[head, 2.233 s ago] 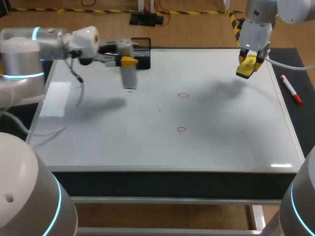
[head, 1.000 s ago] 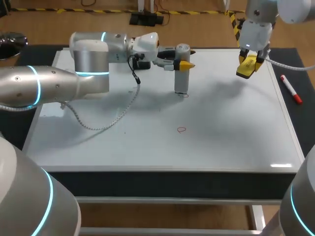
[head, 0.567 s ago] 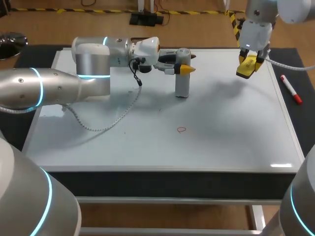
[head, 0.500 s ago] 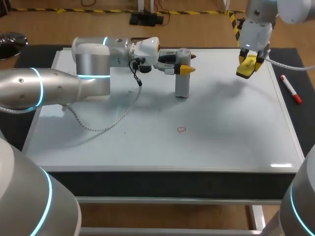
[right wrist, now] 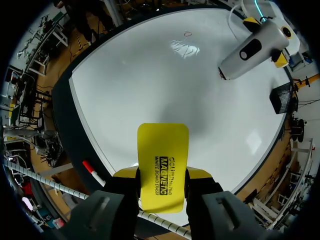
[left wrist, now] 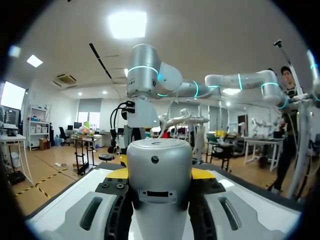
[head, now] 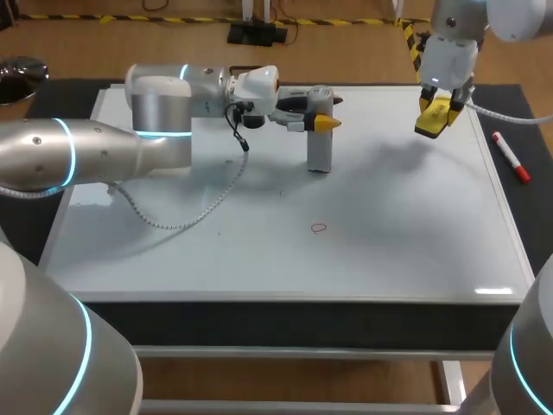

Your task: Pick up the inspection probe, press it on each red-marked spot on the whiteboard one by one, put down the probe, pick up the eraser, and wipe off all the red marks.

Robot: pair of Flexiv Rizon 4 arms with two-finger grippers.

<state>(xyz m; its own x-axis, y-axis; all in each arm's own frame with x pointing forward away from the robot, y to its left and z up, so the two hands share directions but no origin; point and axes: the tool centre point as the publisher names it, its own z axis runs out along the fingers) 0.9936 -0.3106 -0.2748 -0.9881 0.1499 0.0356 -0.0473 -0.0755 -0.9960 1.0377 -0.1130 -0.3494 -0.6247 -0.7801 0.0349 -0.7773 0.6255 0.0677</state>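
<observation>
On the whiteboard one red ring is seen uncovered, nearest the front edge. Straight beyond it, well apart, the inspection probe is stood upright with its foot on the board — so the ring lies directly nearward of the probe, and is judged closer to the left arm than to the right. The probe is pinched near its top from two sides by the left gripper, while farther off, over the far right corner, the yellow eraser is clamped in the right gripper — clear of the board.
</observation>
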